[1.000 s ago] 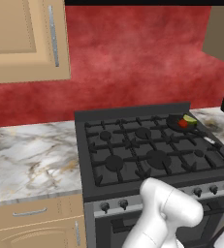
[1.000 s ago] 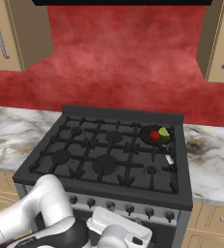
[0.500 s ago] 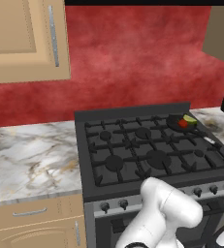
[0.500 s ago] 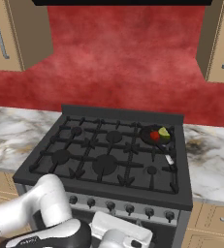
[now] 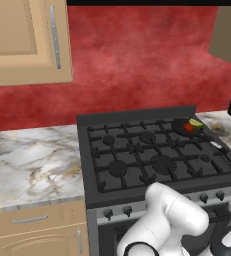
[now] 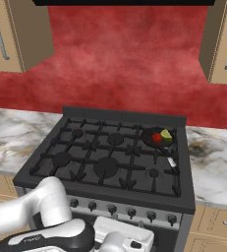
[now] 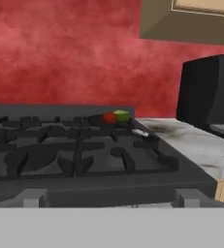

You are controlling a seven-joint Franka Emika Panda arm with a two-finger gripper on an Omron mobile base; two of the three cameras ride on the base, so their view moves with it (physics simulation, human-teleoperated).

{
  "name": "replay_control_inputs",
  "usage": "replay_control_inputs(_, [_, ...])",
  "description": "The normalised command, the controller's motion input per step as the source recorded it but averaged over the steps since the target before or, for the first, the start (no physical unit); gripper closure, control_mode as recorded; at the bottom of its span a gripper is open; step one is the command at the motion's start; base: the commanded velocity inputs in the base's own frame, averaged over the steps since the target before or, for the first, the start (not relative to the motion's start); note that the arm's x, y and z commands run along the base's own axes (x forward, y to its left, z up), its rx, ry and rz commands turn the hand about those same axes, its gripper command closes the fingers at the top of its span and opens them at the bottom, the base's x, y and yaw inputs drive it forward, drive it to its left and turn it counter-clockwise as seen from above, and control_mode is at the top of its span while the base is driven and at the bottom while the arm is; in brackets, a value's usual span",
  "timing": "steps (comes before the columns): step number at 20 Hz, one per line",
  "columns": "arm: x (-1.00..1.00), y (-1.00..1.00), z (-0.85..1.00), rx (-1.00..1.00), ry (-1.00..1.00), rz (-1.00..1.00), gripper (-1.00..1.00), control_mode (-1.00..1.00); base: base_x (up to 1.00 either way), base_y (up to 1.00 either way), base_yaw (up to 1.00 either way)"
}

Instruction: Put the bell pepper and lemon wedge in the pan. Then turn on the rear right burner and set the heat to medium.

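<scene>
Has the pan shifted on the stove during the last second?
No. The pan sits on the rear right grate of the stove as before, with the bell pepper and lemon wedge inside.

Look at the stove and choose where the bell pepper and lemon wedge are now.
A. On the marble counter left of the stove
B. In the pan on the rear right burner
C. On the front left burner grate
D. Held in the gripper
B: the bell pepper and lemon wedge lie together inside the pan, which sits at the stove's rear right corner.
</scene>
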Motion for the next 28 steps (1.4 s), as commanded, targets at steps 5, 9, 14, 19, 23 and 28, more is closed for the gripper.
replay_control_inputs(5, [0.03,0.00,-0.26,0.00,0.08,0.02,-1.00,-1.00,0.00,0.00,0.00])
replay_control_inputs(9, [0.26,-0.08,-0.41,0.00,0.15,0.06,-1.00,-1.00,0.00,0.00,0.00])
replay_control_inputs(14, [0.32,-0.11,-0.38,0.00,0.10,0.11,-1.00,-1.00,0.00,0.00,0.00])
replay_control_inputs(19, [-0.03,-0.15,-0.19,0.02,0.01,0.07,-1.00,-1.00,0.00,0.00,0.00])
replay_control_inputs(23, [-0.06,-0.27,-0.18,0.03,0.00,0.00,-1.00,-1.00,0.00,0.00,0.00])
replay_control_inputs(28, [0.01,-0.22,-0.03,0.05,0.00,0.00,-1.00,-1.00,0.00,0.00,0.00])
